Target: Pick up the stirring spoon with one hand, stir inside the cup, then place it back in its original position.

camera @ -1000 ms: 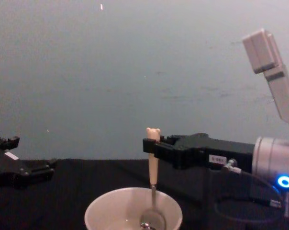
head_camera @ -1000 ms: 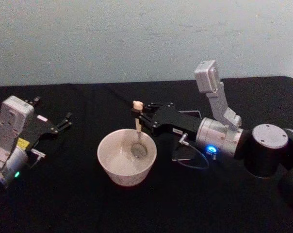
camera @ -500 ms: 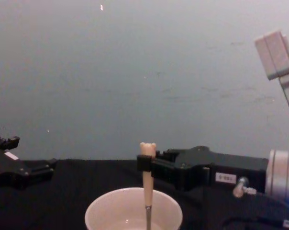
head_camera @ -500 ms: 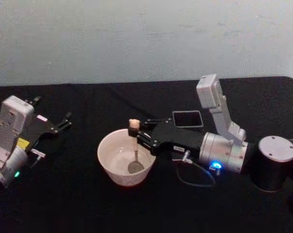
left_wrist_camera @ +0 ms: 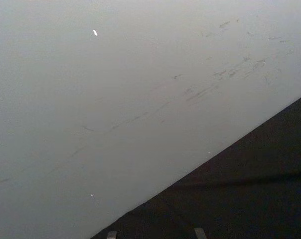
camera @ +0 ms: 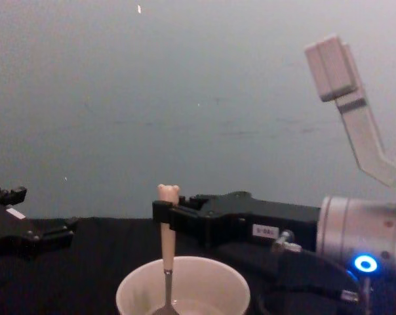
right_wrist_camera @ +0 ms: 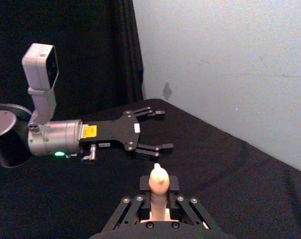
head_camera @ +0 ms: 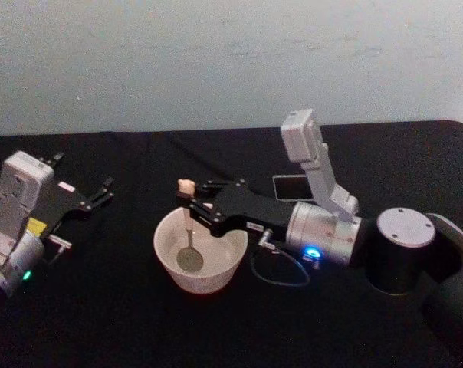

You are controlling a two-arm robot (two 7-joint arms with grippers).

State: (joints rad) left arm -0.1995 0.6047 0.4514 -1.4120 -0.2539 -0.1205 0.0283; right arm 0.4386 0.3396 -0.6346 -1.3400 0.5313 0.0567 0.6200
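The right gripper (head_camera: pixel 190 201) pinches the stirring spoon (head_camera: pixel 187 227) on its beige handle, just under the bear head. The spoon hangs upright, its metal bowl down inside the cup (head_camera: pixel 205 282), toward the cup's left side. The dark grey holder (head_camera: pixel 296 186) stands behind the right arm. The left gripper (right_wrist_camera: pixel 162 130) rests parked at the left, fingers spread.

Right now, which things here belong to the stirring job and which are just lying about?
In the job: stirring spoon, cream cup, dark grey holder, right claw shut on the spoon.
Idle: left claw, open, parked at left; black table cover.
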